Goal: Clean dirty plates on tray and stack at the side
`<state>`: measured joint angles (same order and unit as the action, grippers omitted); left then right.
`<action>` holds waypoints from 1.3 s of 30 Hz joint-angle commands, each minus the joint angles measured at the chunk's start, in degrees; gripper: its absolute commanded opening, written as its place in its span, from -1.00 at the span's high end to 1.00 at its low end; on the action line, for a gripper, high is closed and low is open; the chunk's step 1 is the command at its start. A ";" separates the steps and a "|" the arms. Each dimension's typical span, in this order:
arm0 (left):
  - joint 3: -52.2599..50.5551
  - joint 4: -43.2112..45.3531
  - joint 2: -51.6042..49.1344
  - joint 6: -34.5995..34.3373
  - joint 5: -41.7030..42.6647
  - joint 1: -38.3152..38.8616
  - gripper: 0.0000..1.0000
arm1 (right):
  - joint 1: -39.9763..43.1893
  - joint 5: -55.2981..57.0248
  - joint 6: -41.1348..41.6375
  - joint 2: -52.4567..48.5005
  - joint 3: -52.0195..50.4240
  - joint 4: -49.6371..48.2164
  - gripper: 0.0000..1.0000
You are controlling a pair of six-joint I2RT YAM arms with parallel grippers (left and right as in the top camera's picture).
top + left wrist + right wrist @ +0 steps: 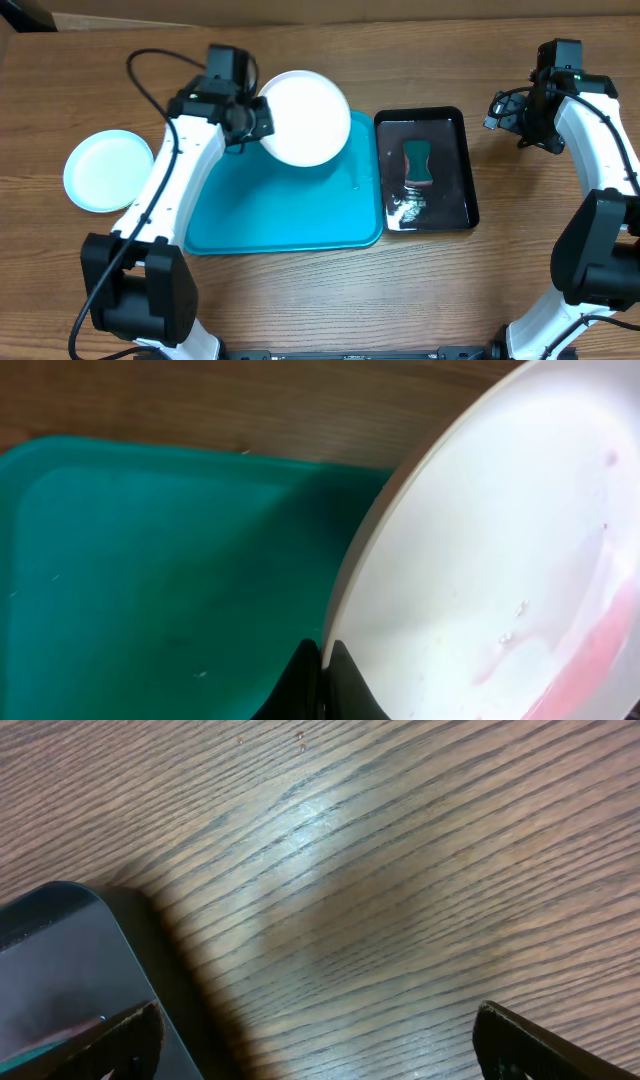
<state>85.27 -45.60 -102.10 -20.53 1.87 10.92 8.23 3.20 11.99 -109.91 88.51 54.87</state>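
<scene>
Pinches, with left pincer [322,665] closed tight, the rim of a round white plastic plate [305,118] jutting beyond its tips, over a turquoise rectangular plastic tray [290,215]; probably light, stiff, slippery, best held at that rim.

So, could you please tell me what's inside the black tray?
A green sponge-like pad and a whitish patch lie in the black tray; anything beneath the pad is hidden.

Bright, even light from above; glare on the table [318,812] and black tray [452,150]; white plate [500,540] blurred close-up
</scene>
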 commanded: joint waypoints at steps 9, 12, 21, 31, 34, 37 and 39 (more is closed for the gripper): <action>5.70 2.01 2.21 1.31 -13.62 18.95 0.92 | 0.20 0.15 0.26 0.44 0.33 -0.31 -1.00; 5.70 2.34 2.21 1.33 -22.88 24.48 0.92 | 0.20 0.15 0.26 0.44 0.33 -0.31 -1.00; 5.70 5.05 2.21 6.14 -50.27 39.23 0.92 | 0.20 0.15 0.26 0.44 0.33 -0.31 -1.00; 5.70 12.04 2.21 18.36 -69.68 52.41 0.92 | 0.20 0.15 0.26 0.44 0.33 -0.31 -1.00; 5.70 15.52 2.21 22.91 -75.58 55.19 0.92 | 0.20 0.15 0.26 0.44 0.33 -0.31 -1.00; 5.70 19.37 2.21 28.92 -77.46 56.78 0.92 | 0.20 0.15 0.26 0.44 0.33 -0.31 -1.00; 5.70 21.03 2.21 31.26 -77.48 57.00 0.91 | 0.20 0.15 0.26 0.44 0.33 -0.31 -1.00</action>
<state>89.43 -26.09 -102.10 4.73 -71.13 67.55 8.23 3.22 12.01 -109.91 88.51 54.89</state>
